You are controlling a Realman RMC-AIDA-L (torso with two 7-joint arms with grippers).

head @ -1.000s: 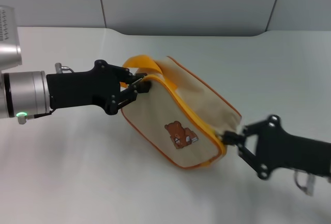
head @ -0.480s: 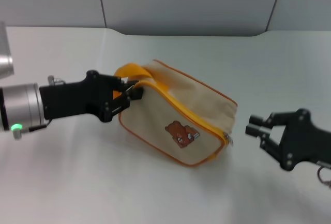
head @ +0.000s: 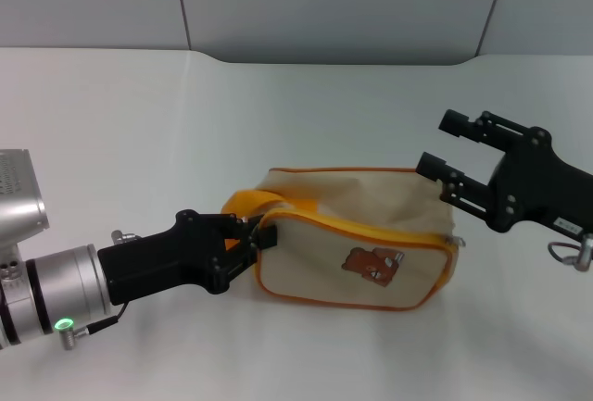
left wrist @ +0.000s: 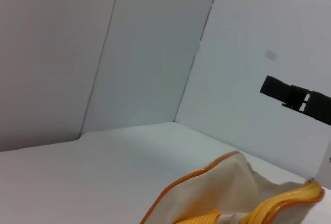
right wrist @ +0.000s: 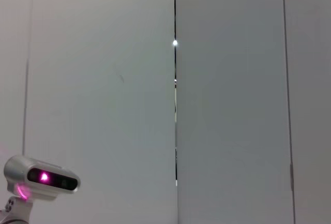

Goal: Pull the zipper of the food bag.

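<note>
Tabletop (head: 139, 123): pale and plain, carrying the bag a little toward 6 o'clock from the middle of the head view.
Food bag (head: 352, 248): boxy cream pouch with orange piping, lying long side across, bear print facing the camera; its yellow loop handle (head: 246, 205) sits at the 9 o'clock end.
Left end effector (head: 248, 245): comes in from 8 o'clock and is clamped on the bag's 9 o'clock end, just under the handle where the yellow zip track begins; fingers closed on fabric and piping.
Right end effector (head: 448, 153): lifted off at 2 o'clock of the bag, fingers spread wide, holding nothing and touching nothing; the left wrist view shows it well apart from the bag's far end.
Zipper (head: 460, 240): a small silver tab at the 3 o'clock corner of the bag, hanging free; the track looks closed along the near side.
Risk, bag: held at one end only, so it may slide or swing on the tabletop if bumped or if the left end effector moves.
Risk, tab: small and loose, so a returning pinch could catch piping or fabric instead, or slip off.
</note>
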